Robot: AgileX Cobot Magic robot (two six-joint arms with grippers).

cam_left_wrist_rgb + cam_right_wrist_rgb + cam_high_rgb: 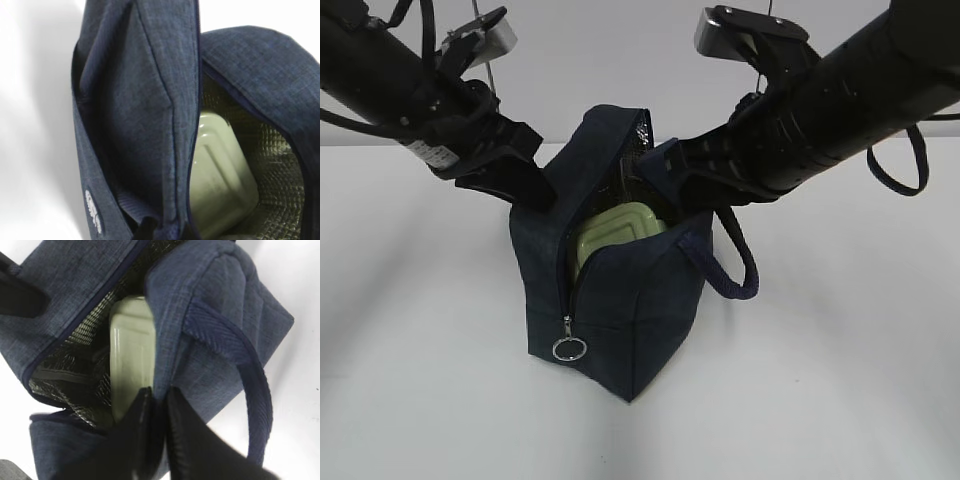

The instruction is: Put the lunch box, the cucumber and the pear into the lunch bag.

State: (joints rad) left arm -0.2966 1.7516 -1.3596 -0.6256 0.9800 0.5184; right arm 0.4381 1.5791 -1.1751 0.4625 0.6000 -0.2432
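Observation:
The navy lunch bag (620, 320) stands on the white table with its zipper open. The lunch box (620, 232), with its pale green lid, lies inside the bag; it also shows in the left wrist view (220, 185) and the right wrist view (131, 350). My left gripper (535, 185) is shut on the bag's left opening flap (166, 230) and holds it up. My right gripper (685, 185) is shut on the bag's right opening edge (160, 395), one finger inside and one outside. The cucumber and the pear are not in view.
The zipper's metal ring pull (569, 348) hangs at the bag's front corner. A loop handle (735, 270) droops on the bag's right side. Silver foil lining (280, 170) shows inside. White table (840, 380) surrounds the bag.

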